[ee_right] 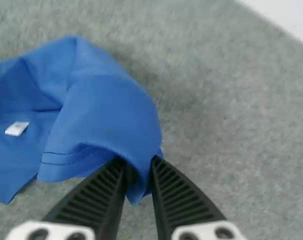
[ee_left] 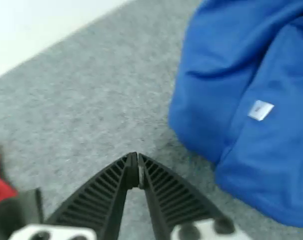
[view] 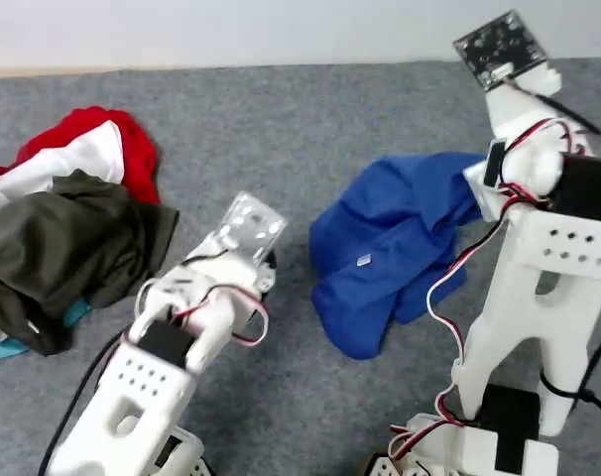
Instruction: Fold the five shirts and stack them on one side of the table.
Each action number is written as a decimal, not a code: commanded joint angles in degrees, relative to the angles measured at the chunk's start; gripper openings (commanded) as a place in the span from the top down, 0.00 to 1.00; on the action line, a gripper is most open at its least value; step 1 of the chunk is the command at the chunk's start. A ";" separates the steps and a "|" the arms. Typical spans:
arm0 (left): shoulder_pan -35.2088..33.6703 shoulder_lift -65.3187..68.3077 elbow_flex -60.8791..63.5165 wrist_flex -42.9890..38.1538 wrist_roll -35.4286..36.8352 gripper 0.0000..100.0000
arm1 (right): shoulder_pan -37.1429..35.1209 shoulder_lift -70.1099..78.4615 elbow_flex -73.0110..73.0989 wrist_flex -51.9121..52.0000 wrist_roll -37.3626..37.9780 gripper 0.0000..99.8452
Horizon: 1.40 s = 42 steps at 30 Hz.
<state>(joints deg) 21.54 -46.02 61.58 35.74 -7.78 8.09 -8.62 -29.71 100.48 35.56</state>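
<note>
A blue shirt (view: 390,248) lies crumpled on the grey table, right of centre, with a small white label (ee_left: 260,110) showing. My right gripper (ee_right: 138,172) is shut on a fold of the blue shirt (ee_right: 101,115) at its right edge, and the cloth there is lifted toward the arm (view: 479,183). My left gripper (ee_left: 136,167) is shut and holds nothing. It hangs over bare table (view: 249,228) just left of the blue shirt (ee_left: 251,90). At the far left sits a pile of other shirts: red (view: 102,134), white (view: 72,159), dark olive (view: 72,243) and teal (view: 13,342).
The grey felt table (view: 281,119) has bare room across the back and between the pile and the blue shirt. Both arm bases and their cables (view: 449,288) stand along the front edge. A white wall runs behind the table.
</note>
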 commanded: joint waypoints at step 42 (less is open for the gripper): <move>8.97 63.65 -57.98 34.46 -5.98 0.99 | 4.35 -0.57 0.79 2.33 0.26 0.99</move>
<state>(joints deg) 30.07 18.07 6.29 68.35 -13.14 11.69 -8.18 -28.48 100.57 35.56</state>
